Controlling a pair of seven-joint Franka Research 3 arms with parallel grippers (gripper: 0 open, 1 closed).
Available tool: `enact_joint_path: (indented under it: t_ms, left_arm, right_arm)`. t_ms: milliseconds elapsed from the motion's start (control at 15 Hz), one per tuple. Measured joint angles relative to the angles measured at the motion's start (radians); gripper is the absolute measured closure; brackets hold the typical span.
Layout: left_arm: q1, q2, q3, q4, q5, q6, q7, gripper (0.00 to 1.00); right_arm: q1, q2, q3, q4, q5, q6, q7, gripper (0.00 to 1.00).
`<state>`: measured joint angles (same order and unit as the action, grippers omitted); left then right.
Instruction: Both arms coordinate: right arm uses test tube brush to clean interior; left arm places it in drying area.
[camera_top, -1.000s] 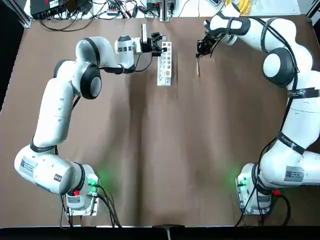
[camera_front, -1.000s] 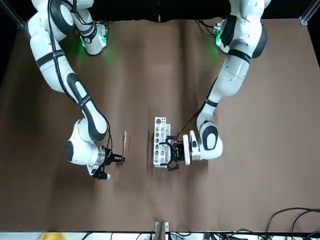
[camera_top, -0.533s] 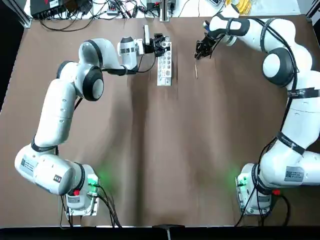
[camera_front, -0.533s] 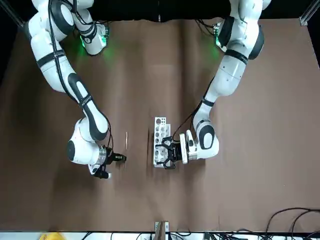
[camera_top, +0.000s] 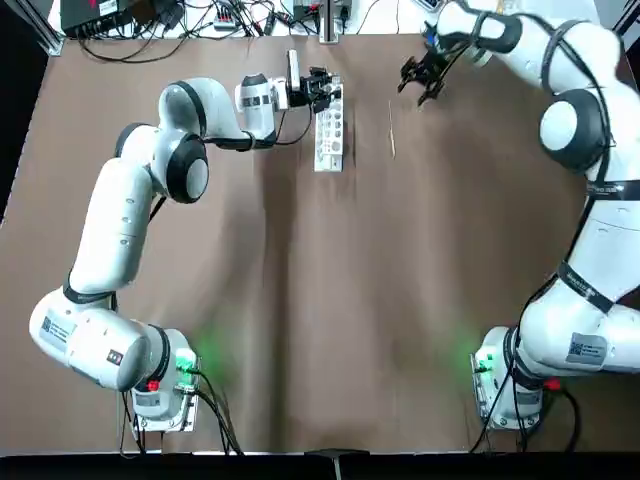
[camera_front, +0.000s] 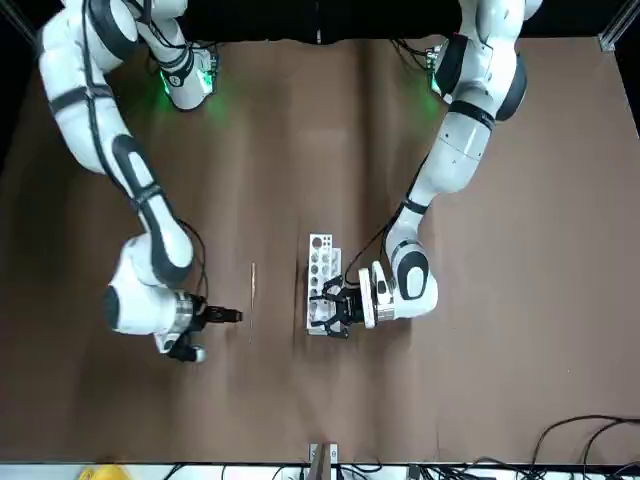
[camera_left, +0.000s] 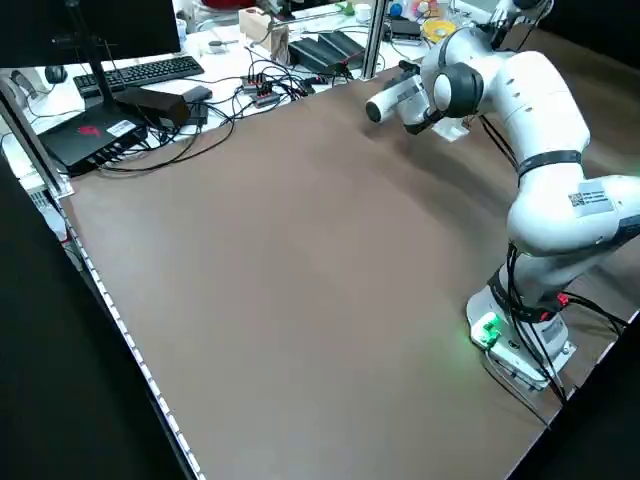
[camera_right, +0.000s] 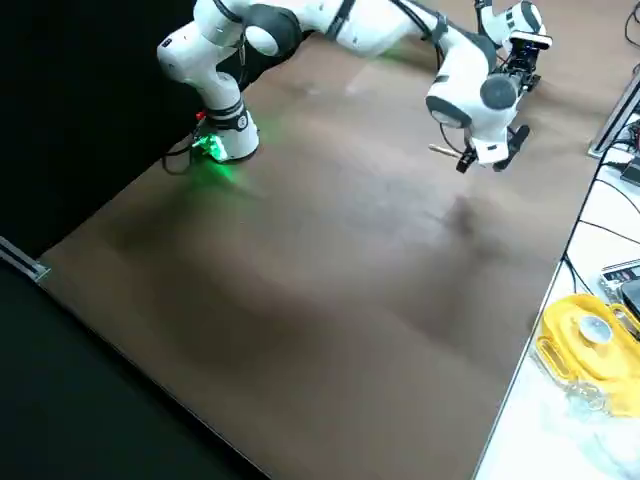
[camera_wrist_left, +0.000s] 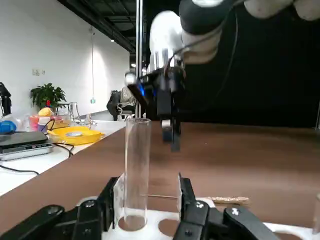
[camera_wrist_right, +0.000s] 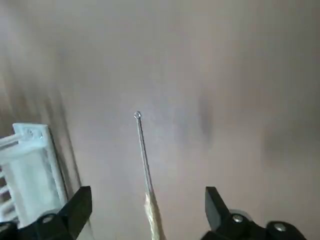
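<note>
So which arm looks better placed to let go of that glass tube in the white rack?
The left. Its end effector sits at the rack, fingers either side of the tube standing in a hole. The right end effector is open, off beyond the brush.

You have a brown surface (camera_top: 320, 300) running edge to edge, with black cables (camera_top: 190, 20) bunched along its far rim and a keyboard (camera_left: 140, 70) on a white side bench (camera_left: 215, 40) beyond it. Past the far edge you can make out a white wall (camera_wrist_left: 60, 55), a potted plant (camera_wrist_left: 46, 95) and a yellow container (camera_wrist_left: 75, 134); elsewhere the room around you is dark.
</note>
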<state>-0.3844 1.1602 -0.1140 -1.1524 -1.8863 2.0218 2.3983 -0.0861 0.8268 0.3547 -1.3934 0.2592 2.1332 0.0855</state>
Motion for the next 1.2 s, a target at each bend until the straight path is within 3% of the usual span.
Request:
enact_joint_path:
  t_ms: [200,533,933,1067,1200]
  left_arm:
    - [0.000,0.003,0.000,0.003,-0.001,0.005,0.015,0.46]
    - [0.000,0.005,0.000,0.006,-0.005,0.007,0.025,0.52]
    - [-0.001,0.009,0.001,0.012,-0.005,0.010,0.026,0.57]
    - [-0.003,0.009,0.001,0.013,-0.006,0.014,0.026,0.61]
    - [-0.006,0.009,0.001,0.013,-0.006,0.018,0.026,0.64]
  right_arm:
    - [-0.026,-0.090,0.000,0.030,-0.133,-0.141,0.002,0.00]
    - [-0.029,-0.234,0.002,0.092,-0.196,-0.312,0.002,0.00]
    - [0.007,-0.470,-0.002,0.100,-0.282,-0.560,0.062,0.00]
    - [0.063,-0.534,-0.054,0.099,-0.283,-0.631,0.119,0.00]
    - [0.143,-0.587,-0.166,0.097,-0.282,-0.677,0.138,0.00]
